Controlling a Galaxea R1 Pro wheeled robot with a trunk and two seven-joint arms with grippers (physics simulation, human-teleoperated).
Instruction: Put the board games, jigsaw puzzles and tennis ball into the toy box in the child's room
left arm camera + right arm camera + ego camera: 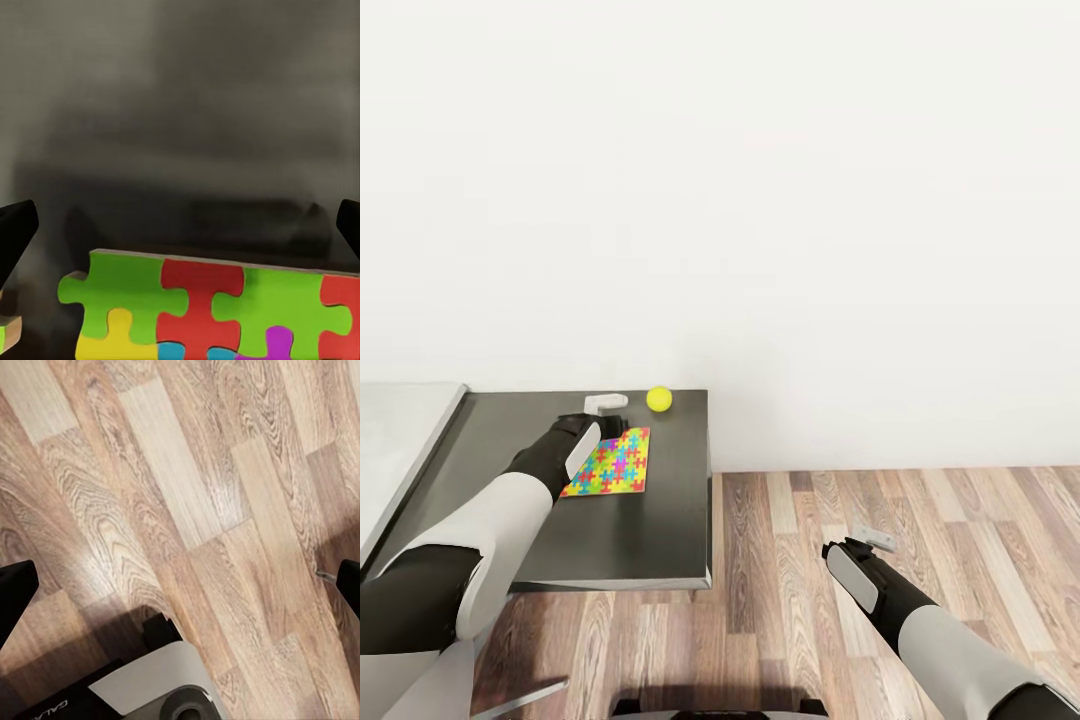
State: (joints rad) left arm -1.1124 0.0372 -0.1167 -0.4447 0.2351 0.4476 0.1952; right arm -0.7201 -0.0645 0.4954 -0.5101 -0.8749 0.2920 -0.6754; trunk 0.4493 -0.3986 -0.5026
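Head view: left fingers spread over jigsaw puzzle, tennis ball near.

Wood-plank floor in mixed light and darker brown boards running diagonally, right hand with its two black fingertips at opposite frame edges, set wide apart with nothing between, over a black-and-grey robot base casting a shadow on the planks.
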